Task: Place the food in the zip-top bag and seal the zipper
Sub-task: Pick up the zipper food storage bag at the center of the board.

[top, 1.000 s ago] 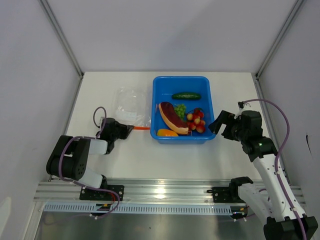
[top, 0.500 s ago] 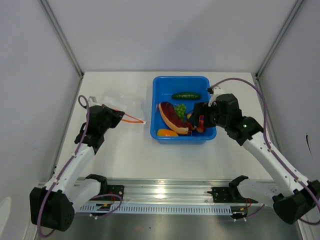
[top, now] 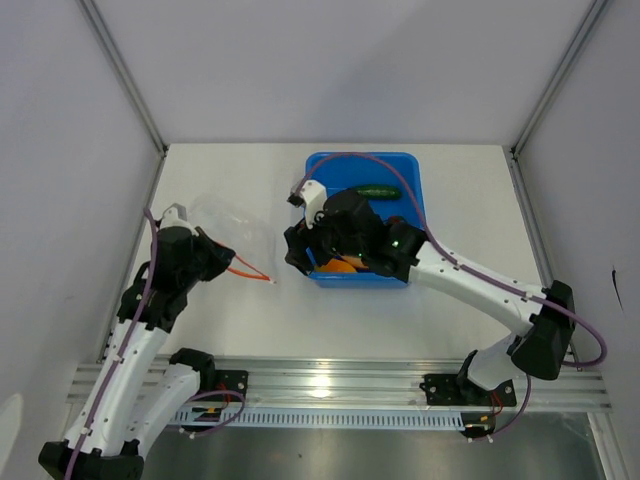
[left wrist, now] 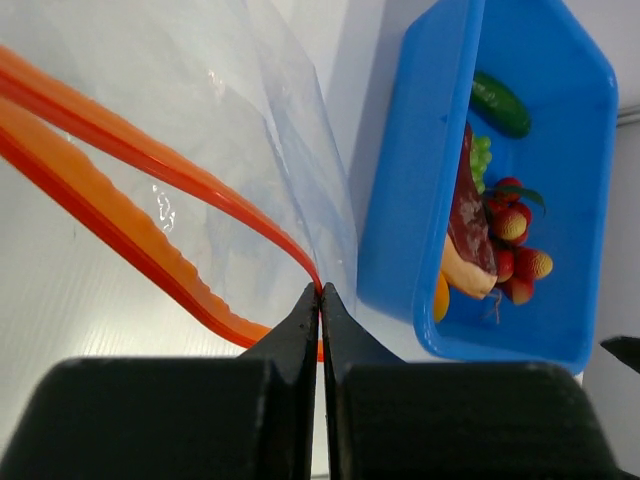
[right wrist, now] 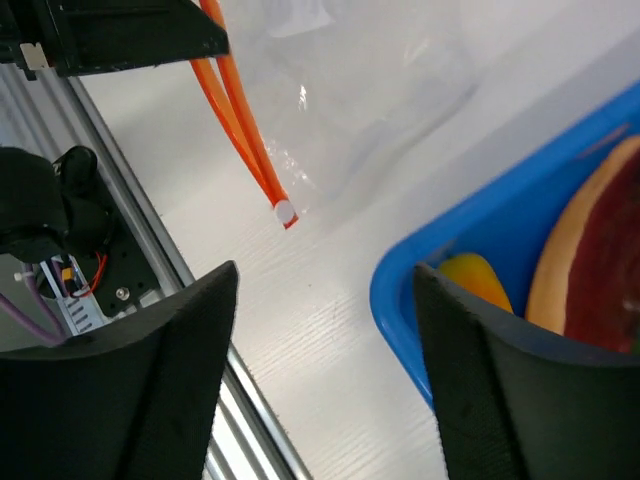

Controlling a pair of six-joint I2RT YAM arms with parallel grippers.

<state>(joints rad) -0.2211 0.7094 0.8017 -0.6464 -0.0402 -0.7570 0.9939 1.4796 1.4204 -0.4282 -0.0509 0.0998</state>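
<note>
Progress: nothing is bagged yet. All the food you can see lies in the blue bin (top: 415, 180): cucumber (top: 378, 192) at its 12 o'clock end, meat slice (left wrist: 468, 215), leafy bunch (left wrist: 480, 155), red fruits (left wrist: 515, 250) and orange piece (top: 345, 266) toward 6 o'clock. Every loading step and the sealing are left to do.

Bag: the zip-top bag (top: 228, 222) is at 9 o'clock of the bin, held clear of the desk (top: 330, 320) at its mouth end. The zipper (right wrist: 255, 150) shows as two orange strips parted along their length and meeting at the ends, so the mouth reads as partly open.

Left hand (left wrist: 320, 300): fingers pressed together, pinching the bag partway along the zipper. The forearm rises from 7 o'clock.

Right hand (right wrist: 322, 275): fingers spread, nothing between them. The arm stretches across the bin from 4 o'clock, and the hand hangs over the bin's 9 o'clock wall, facing the bag mouth.

Judgement: you will probably want the mouth wider before the first item goes in.
</note>
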